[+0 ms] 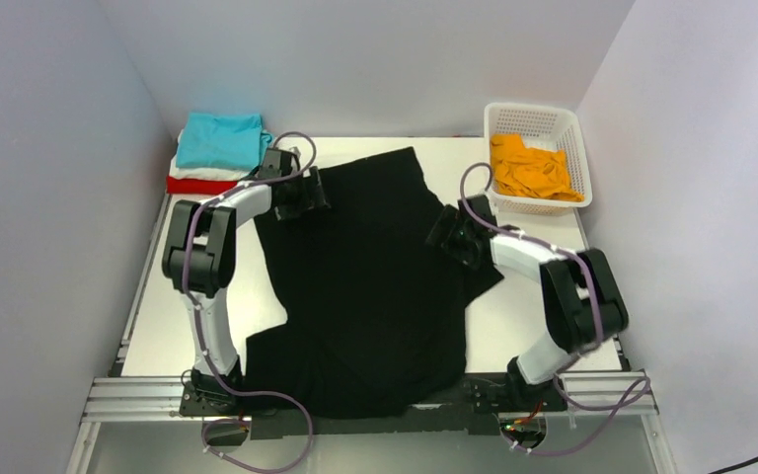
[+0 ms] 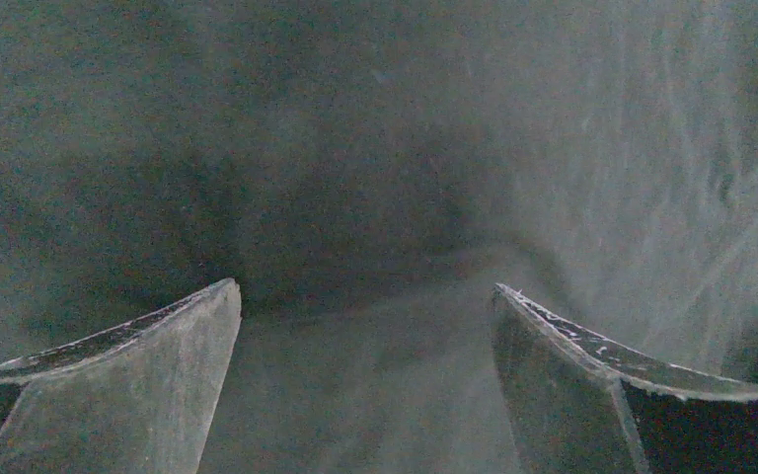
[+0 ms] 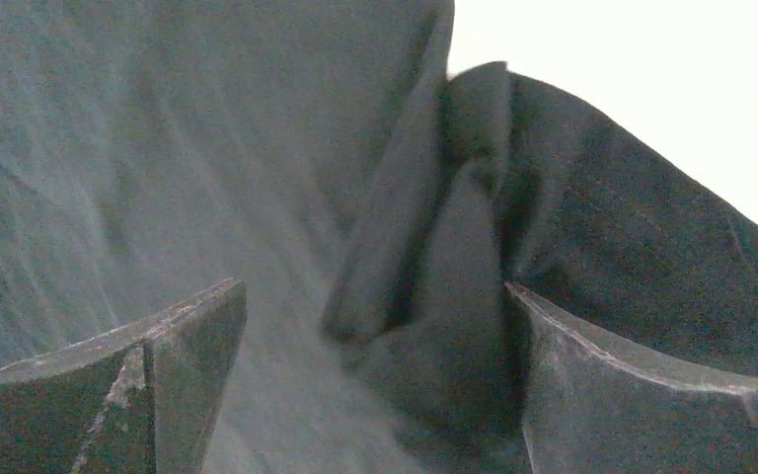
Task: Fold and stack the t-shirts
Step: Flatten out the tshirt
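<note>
You have the desk (image 1: 163, 326) partly covered by the large black t-shirt (image 1: 375, 286), which lies spread flat across the middle, its near hem hanging over the front edge between the two arm bases. At the far right corner stands the white basket (image 1: 533, 107), with the orange t-shirt (image 1: 533, 168) crumpled inside it. At the far left corner you have a folded pile: the teal t-shirt (image 1: 222, 138) on top, the white t-shirt (image 1: 207, 171) under it, the red t-shirt (image 1: 195, 185) at the bottom. Your left end effector (image 2: 365, 288) hangs low over the black cloth near its far left edge, fingers spread wide with nothing between them. Your right end effector (image 3: 375, 284) is at the shirt's right edge, fingers also wide apart, a raised fold of black cloth lying between them, not pinched.
</note>
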Available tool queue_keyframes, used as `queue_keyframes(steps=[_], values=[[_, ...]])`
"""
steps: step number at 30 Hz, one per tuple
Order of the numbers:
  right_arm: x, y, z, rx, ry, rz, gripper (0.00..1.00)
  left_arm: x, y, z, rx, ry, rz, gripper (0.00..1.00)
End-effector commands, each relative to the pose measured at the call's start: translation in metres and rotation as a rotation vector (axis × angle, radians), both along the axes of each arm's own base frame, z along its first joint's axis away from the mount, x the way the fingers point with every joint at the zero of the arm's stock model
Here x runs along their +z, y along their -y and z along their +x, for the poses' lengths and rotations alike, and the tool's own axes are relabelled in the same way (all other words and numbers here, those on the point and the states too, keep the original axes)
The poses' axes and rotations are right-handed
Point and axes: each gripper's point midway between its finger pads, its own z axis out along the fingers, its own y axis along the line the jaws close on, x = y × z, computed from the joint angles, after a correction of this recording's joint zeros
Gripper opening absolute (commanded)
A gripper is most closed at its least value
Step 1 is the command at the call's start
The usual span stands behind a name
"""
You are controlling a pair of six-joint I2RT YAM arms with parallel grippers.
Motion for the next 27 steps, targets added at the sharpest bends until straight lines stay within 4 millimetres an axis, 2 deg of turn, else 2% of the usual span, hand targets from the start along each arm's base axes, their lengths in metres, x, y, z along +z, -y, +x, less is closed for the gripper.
queue_keyframes(steps=[1,4,10,11,13,16,18,20,23,25,27], values=[[-0.024,0.017,0.061,-0.082,-0.013,-0.054,1.0,-0.035,-0.016,-0.084,0.085,-0.219,0.001,0.99],[-0.028,0.014,0.109,-0.061,-0.015,-0.073,1.0,-0.041,-0.019,-0.124,0.121,-0.252,-0.022,0.99],[-0.048,-0.006,0.198,0.003,-0.014,-0.053,1.0,-0.055,-0.004,-0.216,0.109,-0.393,-0.043,1.0],[-0.043,-0.011,0.211,0.021,0.005,-0.033,1.0,-0.052,0.003,-0.225,0.094,-0.4,-0.053,0.99],[-0.044,-0.019,0.237,0.06,0.022,-0.017,1.0,-0.054,0.014,-0.258,0.057,-0.454,-0.066,0.99],[-0.035,-0.037,0.283,0.104,0.089,0.023,1.0,-0.05,0.039,-0.291,-0.052,-0.487,-0.145,0.99],[-0.033,-0.051,0.3,0.14,0.139,0.077,1.0,-0.041,0.053,-0.3,-0.136,-0.467,-0.172,1.0],[-0.031,-0.064,0.31,0.183,0.202,0.126,1.0,-0.032,0.065,-0.306,-0.226,-0.423,-0.162,0.99],[-0.016,-0.079,0.317,0.271,0.285,0.173,1.0,-0.012,0.09,-0.312,-0.373,-0.341,-0.187,0.99],[0.005,-0.082,0.32,0.32,0.328,0.119,1.0,-0.003,0.09,-0.308,-0.382,-0.293,-0.166,1.0],[0.039,-0.08,0.32,0.361,0.379,0.048,1.0,0.005,0.077,-0.295,-0.324,-0.245,-0.105,1.0]])
